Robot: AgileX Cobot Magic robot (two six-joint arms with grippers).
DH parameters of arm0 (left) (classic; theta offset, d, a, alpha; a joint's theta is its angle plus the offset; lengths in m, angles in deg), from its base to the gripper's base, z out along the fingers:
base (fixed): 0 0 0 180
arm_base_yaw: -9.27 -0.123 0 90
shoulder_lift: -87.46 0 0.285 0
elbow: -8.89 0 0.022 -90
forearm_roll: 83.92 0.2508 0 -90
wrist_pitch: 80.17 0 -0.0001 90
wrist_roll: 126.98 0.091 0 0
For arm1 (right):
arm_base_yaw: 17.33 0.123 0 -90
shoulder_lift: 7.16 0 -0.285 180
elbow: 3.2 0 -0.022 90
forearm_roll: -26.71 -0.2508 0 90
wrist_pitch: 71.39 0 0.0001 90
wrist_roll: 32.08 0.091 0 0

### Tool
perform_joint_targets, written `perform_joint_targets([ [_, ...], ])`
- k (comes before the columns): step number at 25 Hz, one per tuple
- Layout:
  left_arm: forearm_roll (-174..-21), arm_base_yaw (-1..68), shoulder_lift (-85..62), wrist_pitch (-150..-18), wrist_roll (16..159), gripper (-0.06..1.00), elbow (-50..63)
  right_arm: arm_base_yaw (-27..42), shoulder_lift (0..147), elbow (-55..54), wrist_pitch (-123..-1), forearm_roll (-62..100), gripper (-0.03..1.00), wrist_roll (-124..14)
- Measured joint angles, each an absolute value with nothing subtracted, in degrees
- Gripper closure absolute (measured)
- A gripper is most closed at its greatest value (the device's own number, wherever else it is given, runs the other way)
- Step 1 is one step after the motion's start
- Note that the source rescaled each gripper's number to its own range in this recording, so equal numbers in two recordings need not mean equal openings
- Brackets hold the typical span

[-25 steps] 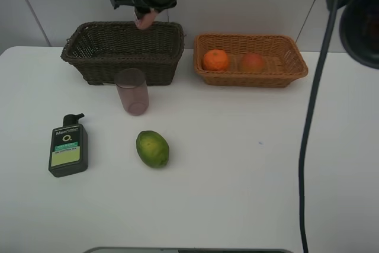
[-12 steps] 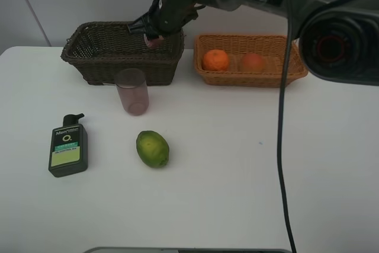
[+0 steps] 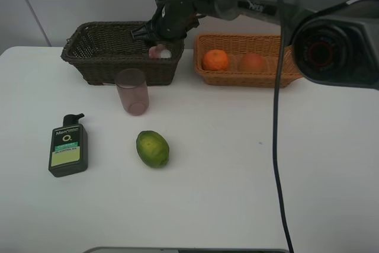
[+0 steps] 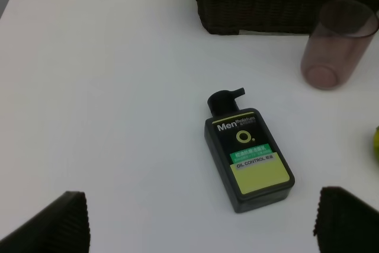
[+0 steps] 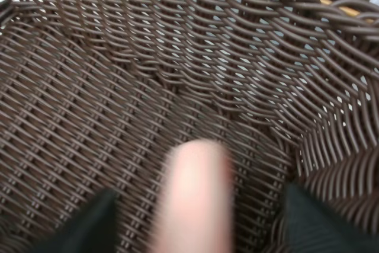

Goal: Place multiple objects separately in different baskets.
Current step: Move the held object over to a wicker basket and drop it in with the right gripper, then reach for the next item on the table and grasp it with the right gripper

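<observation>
Near left, the pump bottle (image 3: 67,152), lime (image 3: 153,148) and cup (image 3: 132,91) are not yet sorted. The left gripper (image 4: 207,197) is spread wide, empty. Farther, the right gripper (image 3: 157,35) has its jaws parted, the pink bottle (image 3: 159,52) loose inside the dark basket (image 3: 89,57). The orange (image 3: 215,60) and peach (image 3: 253,62) lie in the tan basket (image 3: 293,66).

A slim pink white-capped bottle (image 3: 160,52) was inside the deep dark-brown wicker basket (image 3: 112,57). A round orange (image 3: 215,60) and a reddish peach-like fruit (image 3: 253,62) lay in the shallow tan wicker basket (image 3: 284,74). On the table (image 3: 237,176) were an upright translucent pink cup (image 3: 132,91), a green citrus (image 3: 153,148) and a dark-green pump bottle (image 3: 68,146) lying flat.
</observation>
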State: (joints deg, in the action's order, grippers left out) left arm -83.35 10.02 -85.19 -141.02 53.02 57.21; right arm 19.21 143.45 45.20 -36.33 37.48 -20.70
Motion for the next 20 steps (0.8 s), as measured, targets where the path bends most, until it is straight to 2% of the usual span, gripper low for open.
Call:
perform_joint_targets([
  [2, -83.35, 10.02, -85.19, -141.02, 53.02, -0.03, 57.21, 19.21, 143.45, 45.20, -36.33, 37.48, 0.19, -20.70],
  [4, -83.35, 10.02, -85.19, -141.02, 53.02, -0.03, 57.21, 19.21, 143.45, 45.20, -36.33, 37.43, 0.07, -20.70],
  [5, -83.35, 10.02, -85.19, -141.02, 53.02, -0.03, 57.21, 19.21, 143.45, 45.20, -36.33, 37.43, 0.04, -20.70],
  [9, -83.35, 10.02, -85.19, -141.02, 53.02, -0.03, 57.21, 19.21, 142.45, 45.20, -34.93, 37.00, 0.00, -20.70],
  [15, -83.35, 10.02, -85.19, -141.02, 53.02, -0.03, 57.21, 19.55, 139.05, 45.20, -29.49, 35.60, 0.00, -20.70],
  [20, -83.35, 10.02, -85.19, -141.02, 53.02, -0.03, 57.21, 21.30, 134.75, 45.20, -18.92, 34.82, 0.00, -20.76],
])
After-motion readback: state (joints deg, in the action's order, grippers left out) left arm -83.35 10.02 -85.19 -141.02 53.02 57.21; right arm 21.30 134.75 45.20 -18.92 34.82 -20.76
